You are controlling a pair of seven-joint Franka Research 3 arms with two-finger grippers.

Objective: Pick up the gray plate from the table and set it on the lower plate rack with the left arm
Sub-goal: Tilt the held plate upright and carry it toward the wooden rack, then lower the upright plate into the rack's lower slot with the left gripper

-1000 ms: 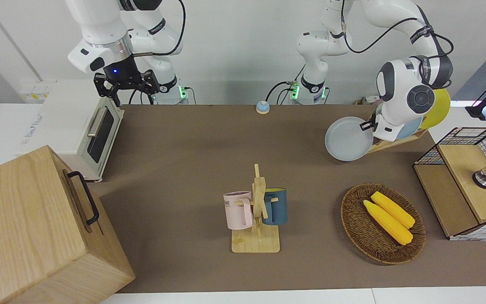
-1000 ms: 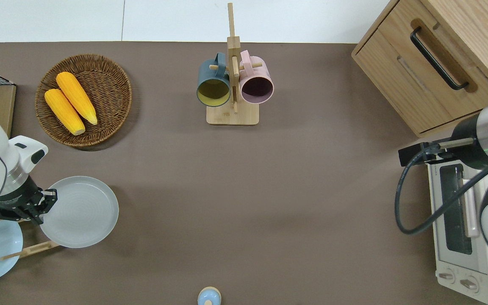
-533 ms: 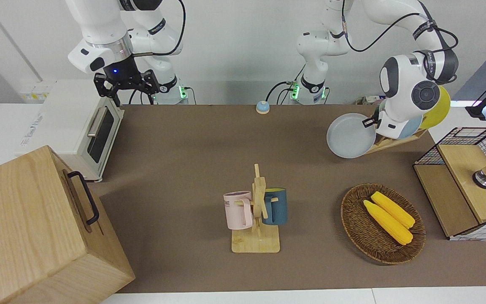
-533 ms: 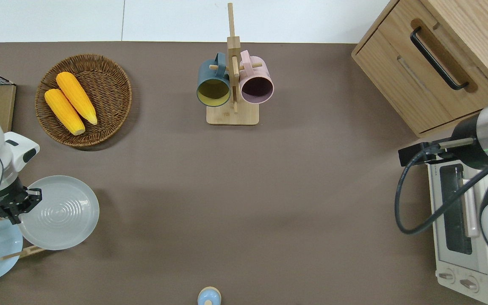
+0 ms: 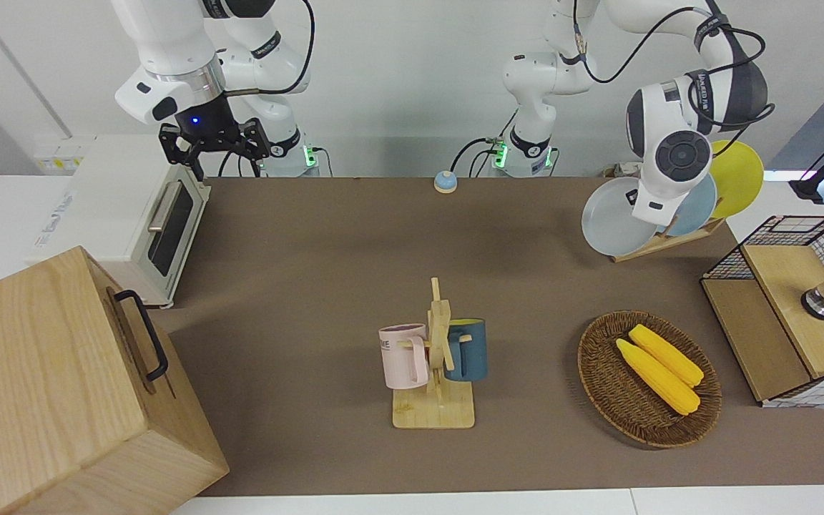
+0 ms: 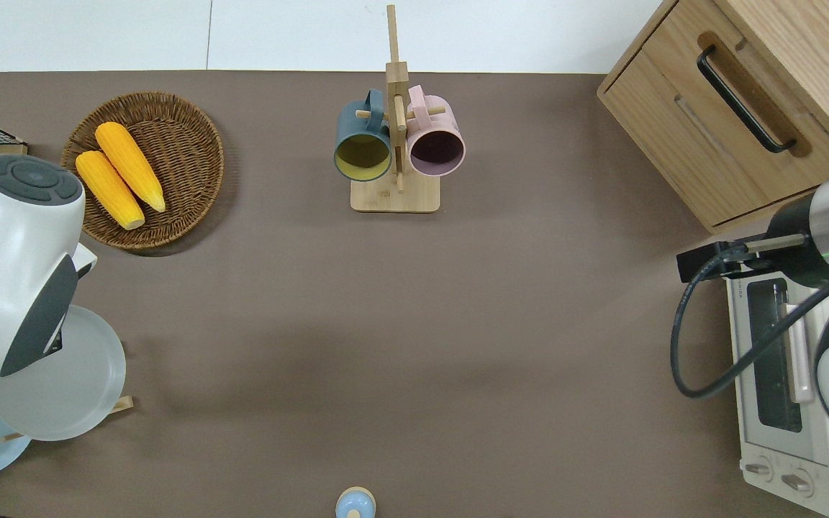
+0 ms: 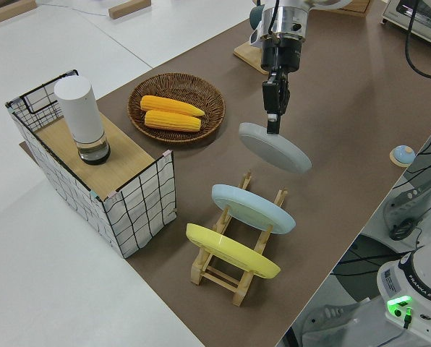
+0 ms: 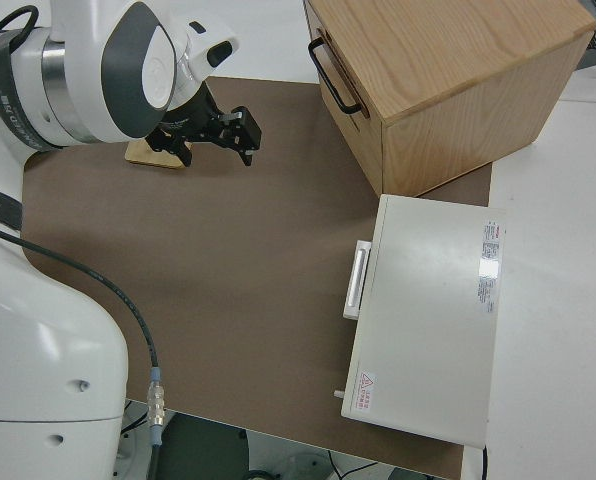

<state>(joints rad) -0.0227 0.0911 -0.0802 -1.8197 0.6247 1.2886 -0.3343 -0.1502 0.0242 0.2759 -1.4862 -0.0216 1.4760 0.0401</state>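
Observation:
My left gripper (image 7: 273, 121) is shut on the rim of the gray plate (image 7: 277, 148). It holds the plate tilted in the air over the end of the lower plate rack (image 7: 237, 278) that points to the table's middle. The plate also shows in the front view (image 5: 609, 218) and the overhead view (image 6: 69, 388), where my wrist hides the gripper. The rack (image 5: 659, 243) holds a light blue plate (image 7: 252, 208) and a yellow plate (image 7: 230, 251) in its other slots. My right gripper (image 8: 210, 150) is parked and open.
A wicker basket (image 6: 191, 208) with two corn cobs (image 6: 119, 174) lies farther from the robots than the rack. A wire crate (image 7: 139, 210) with a white cylinder stands at the left arm's end. A mug stand (image 6: 394, 194), wooden cabinet (image 6: 673, 137), toaster oven (image 6: 774, 403) and small bell (image 6: 355, 503) are also on the table (image 6: 414, 324).
My left gripper has carried the gray plate toward the left arm's end of the table, over the rack's end. The wrist has turned over the plate. The right arm has not moved.

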